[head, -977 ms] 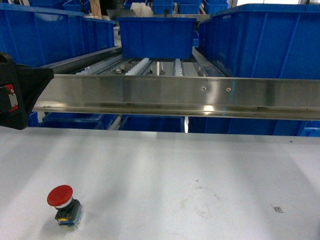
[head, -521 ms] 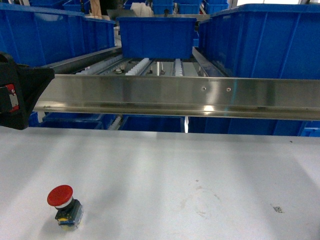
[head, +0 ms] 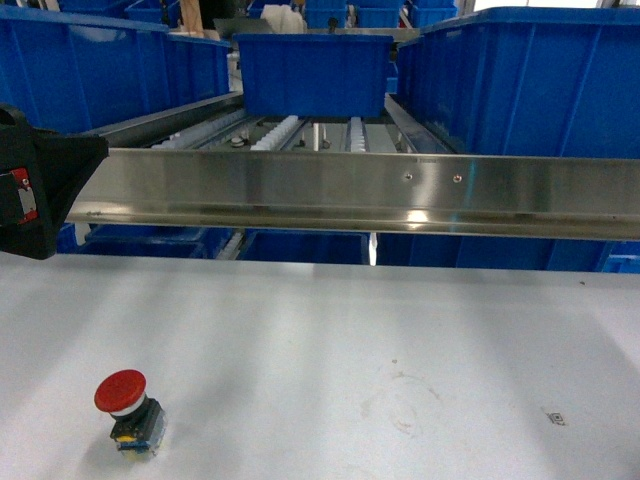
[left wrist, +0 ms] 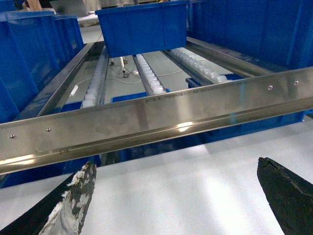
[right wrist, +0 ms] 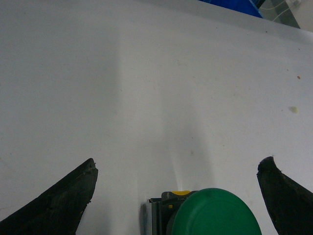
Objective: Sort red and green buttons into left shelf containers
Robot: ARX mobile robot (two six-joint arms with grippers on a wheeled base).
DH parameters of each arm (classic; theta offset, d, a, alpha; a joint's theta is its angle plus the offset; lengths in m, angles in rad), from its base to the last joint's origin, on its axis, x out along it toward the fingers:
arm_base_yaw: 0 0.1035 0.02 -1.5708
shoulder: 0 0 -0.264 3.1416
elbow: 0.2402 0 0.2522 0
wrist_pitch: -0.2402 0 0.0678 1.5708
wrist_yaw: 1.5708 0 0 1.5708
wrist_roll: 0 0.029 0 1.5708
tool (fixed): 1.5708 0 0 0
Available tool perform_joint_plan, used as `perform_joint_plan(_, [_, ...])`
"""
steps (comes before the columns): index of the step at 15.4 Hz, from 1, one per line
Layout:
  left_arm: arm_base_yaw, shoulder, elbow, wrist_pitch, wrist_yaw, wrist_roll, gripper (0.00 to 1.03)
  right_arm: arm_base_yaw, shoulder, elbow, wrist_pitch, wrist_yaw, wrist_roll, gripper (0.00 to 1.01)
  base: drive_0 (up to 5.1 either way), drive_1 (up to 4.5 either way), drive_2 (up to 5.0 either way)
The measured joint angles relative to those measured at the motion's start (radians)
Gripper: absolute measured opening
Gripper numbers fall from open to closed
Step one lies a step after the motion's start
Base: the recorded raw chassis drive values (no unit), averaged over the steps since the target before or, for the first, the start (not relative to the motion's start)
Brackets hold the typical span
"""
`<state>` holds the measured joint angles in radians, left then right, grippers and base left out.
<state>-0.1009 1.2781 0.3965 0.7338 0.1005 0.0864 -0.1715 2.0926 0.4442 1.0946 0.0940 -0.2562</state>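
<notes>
The left gripper [left wrist: 173,196] has its fingers spread wide and holds nothing; beyond the fingertips lie only the steel shelf rail [left wrist: 156,115] and blue tubs [left wrist: 142,27]. The red button [head: 127,410] stands upright on the white table [head: 400,320], near its left edge. The right gripper [right wrist: 176,196] is likewise spread, the green button [right wrist: 210,215] between its fingers, close to the palm, cap facing the camera. Judged so, the right arm is nearer.

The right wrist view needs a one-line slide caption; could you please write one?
Open right gripper above the white table, green button between its jaws.
</notes>
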Motion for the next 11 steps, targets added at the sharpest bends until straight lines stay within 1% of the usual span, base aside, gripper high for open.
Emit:
perform_joint_plan(1, [0.0, 0.0, 0.0, 0.0, 0.0, 0.0, 0.98, 0.0, 0.0, 0.0, 0.001, 0.0, 0.0, 0.98, 0.0, 0.0, 0.0])
perform_joint_plan(2, [0.0, 0.0, 0.0, 0.0, 0.0, 0.0, 0.98, 0.0, 0.0, 0.0, 0.0, 0.0, 0.0, 0.95, 0.0, 0.0, 0.0])
perform_joint_plan(3, [0.0, 0.0, 0.0, 0.0, 0.0, 0.0, 0.98, 0.0, 0.0, 0.0, 0.001, 0.0, 0.0, 0.85, 0.0, 0.0, 0.0])
perform_joint_plan(6, [0.0, 0.0, 0.0, 0.0, 0.0, 0.0, 0.98, 0.0, 0.0, 0.0, 0.001, 0.0, 0.0, 0.44, 0.0, 0.0, 0.0])
perform_joint_plan(7, [0.0, 0.0, 0.0, 0.0, 0.0, 0.0, 0.98, 0.0, 0.0, 0.0, 0.001, 0.0, -0.002, 0.35, 0.0, 0.0, 0.0])
perform_joint_plan(11, [0.0, 0.0, 0.0, 0.0, 0.0, 0.0, 0.98, 0.0, 0.0, 0.0, 0.0, 0.0, -0.003, 0.33, 0.0, 0.0, 0.0])
